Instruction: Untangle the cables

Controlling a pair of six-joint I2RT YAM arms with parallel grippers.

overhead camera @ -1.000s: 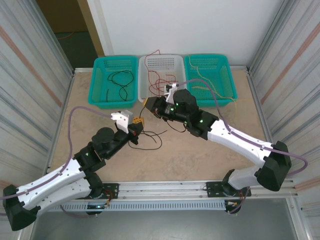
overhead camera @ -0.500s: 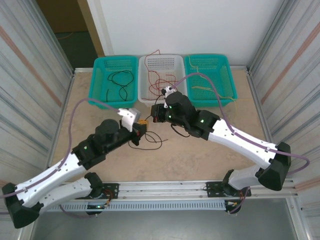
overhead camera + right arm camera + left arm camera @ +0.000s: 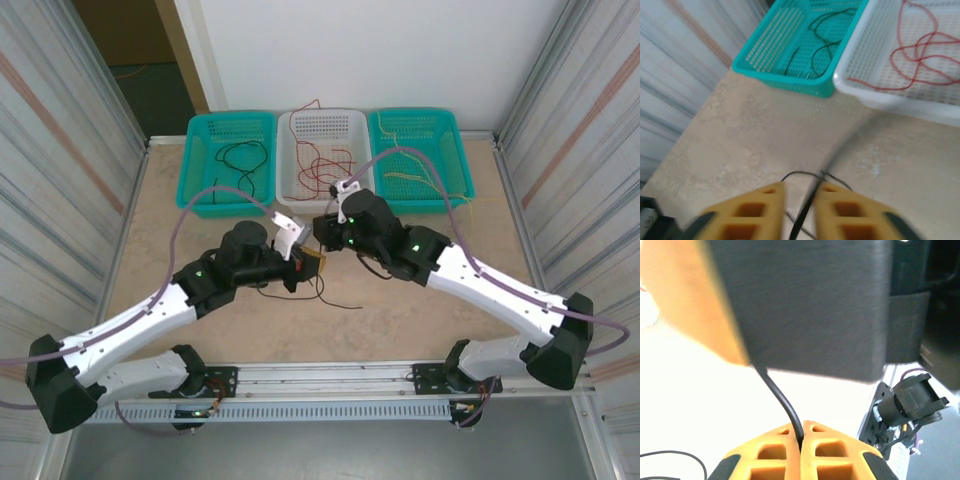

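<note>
Now right jaws are parting off the thin black cable (image 3: 783,401); left jaws, clamping it, are taking over.

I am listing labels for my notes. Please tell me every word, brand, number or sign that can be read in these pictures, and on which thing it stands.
None: no word, brand, number or sign can be read in any view.
The left green basket, the white basket, the right green basket and the table carry no visible print.
</note>
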